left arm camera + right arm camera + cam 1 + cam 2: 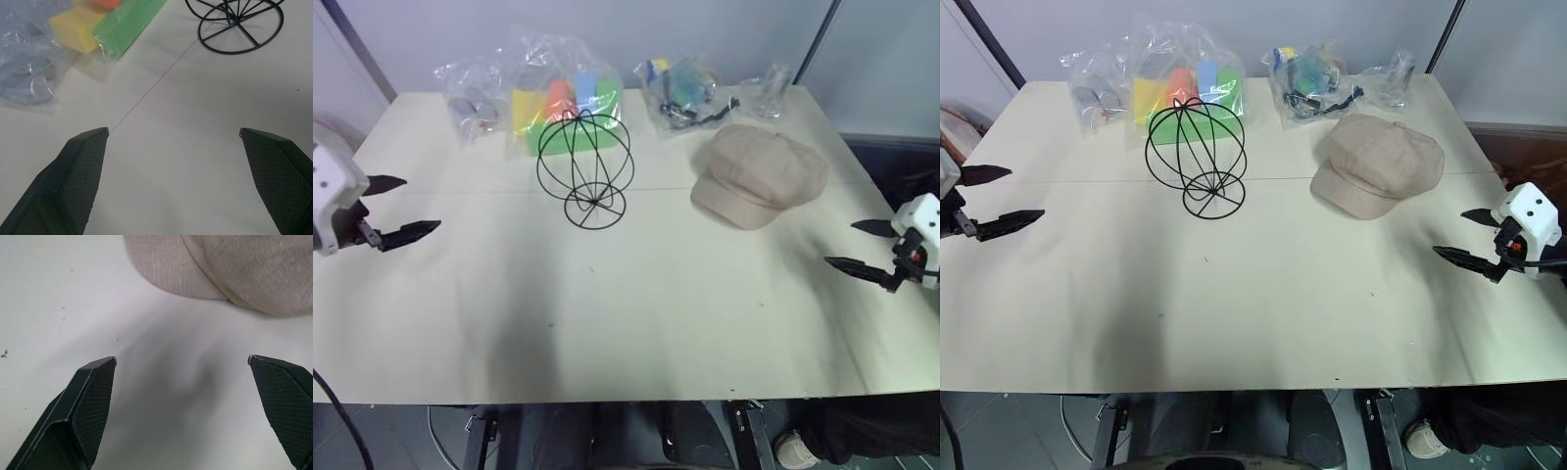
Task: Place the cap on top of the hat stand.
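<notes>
- The cap [760, 176] is lying flat on the pale bench [636, 323], right of centre in the upper half of the head view, with its short brim turned toward the lower left.
- The hat stand [585, 166] is standing upright on its ring base left of the cap, well apart from it, with nothing sitting on top.
- A strip of bare bench is separating the two.
- Clear plastic bags [566, 98] of coloured blocks are sitting just behind the stand along the far edge, and more bags [685, 90] are crowding the far edge behind the cap.
- The left claw [396, 209] is hovering at the left edge of the frame, fingers spread wide and pinching nothing.
- In the left wrist view its fingertips [90, 147] are framing bare bench, with the stand's base ring [240, 30] in the upper right.
- The right claw [862, 247] is hanging at the right edge, below and right of the cap, also spread wide and empty.
- In the right wrist view the cap's brim [171, 267] is sitting beyond the fingers [95, 387], not touching them.
- The whole near half of the bench is lying open, right down to its front edge.
</notes>
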`<move>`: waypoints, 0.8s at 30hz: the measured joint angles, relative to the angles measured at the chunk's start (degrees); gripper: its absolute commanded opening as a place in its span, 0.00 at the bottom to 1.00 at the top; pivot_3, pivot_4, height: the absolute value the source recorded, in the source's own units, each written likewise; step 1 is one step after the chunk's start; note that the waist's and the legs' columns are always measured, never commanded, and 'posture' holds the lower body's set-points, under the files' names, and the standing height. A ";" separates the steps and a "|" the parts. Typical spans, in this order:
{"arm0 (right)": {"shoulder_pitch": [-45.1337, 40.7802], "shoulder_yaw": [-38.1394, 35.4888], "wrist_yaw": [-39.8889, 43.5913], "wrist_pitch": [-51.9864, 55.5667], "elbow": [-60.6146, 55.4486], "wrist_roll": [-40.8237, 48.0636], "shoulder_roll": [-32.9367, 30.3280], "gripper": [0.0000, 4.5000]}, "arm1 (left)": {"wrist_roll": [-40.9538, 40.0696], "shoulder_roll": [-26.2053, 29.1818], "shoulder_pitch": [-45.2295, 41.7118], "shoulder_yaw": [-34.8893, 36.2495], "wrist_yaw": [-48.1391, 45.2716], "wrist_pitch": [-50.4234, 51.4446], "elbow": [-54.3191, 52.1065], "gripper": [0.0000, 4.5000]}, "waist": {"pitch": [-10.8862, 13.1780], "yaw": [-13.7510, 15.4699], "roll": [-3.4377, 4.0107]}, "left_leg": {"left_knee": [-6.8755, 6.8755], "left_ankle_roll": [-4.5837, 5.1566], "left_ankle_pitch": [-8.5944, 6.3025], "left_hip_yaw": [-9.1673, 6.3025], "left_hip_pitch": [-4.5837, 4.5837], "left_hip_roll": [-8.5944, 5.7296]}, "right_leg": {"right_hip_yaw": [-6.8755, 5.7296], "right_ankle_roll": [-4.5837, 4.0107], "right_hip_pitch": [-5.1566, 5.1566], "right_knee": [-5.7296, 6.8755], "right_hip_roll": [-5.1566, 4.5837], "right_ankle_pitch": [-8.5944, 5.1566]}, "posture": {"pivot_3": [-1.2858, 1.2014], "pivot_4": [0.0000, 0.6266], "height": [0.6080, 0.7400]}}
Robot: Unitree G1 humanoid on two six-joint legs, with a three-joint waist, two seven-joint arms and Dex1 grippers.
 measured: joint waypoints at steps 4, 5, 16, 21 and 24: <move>0.03 -0.06 -0.58 0.02 -0.75 0.00 0.00 0.98 | -0.06 0.00 -1.07 -0.13 -0.11 0.51 0.12 1.00 | 0.00 0.00 0.00 | 0.00 0.00 0.00 0.00 0.00 0.00 | 0.01 0.00 0.00 0.01 0.01 0.00 | 0.52 0.24 1.00; 0.01 -0.06 -0.72 0.04 -1.04 0.00 0.00 0.98 | -0.05 0.00 -1.30 -0.14 -0.10 0.58 0.11 1.00 | 0.00 0.00 0.00 | 0.00 0.00 0.00 0.00 0.00 0.00 | 0.01 0.00 0.00 0.01 0.01 0.00 | 0.52 0.24 1.00; -0.10 -0.23 -4.98 3.96 -4.99 -0.73 -0.08 0.98 | -3.12 -0.45 -4.27 -0.17 -0.78 6.80 -0.97 1.00 | 0.00 0.02 -0.01 | 0.06 0.00 0.00 -0.01 -0.01 0.01 | 0.01 0.00 -0.01 0.05 0.02 0.00 | 0.52 0.24 1.00; 0.37 1.03 -9.39 9.93 -20.35 -2.78 -1.00 0.98 | -13.74 -0.46 -6.22 0.07 -2.97 18.85 -13.83 1.00 | 0.00 0.05 -0.01 | 0.14 0.00 0.00 -0.03 -0.06 0.04 | 0.03 0.01 -0.04 0.08 0.02 0.00 | 0.52 0.24 1.00; -0.03 4.35 -15.52 21.98 -38.20 -2.94 0.08 0.98 | -23.33 -0.15 -5.70 -0.01 -5.89 27.04 -24.80 1.00 | -0.02 -0.17 -0.05 | 0.14 0.00 0.00 -0.06 -0.07 0.14 | 0.07 0.00 -0.07 0.10 0.11 0.00 | 0.52 0.24 1.00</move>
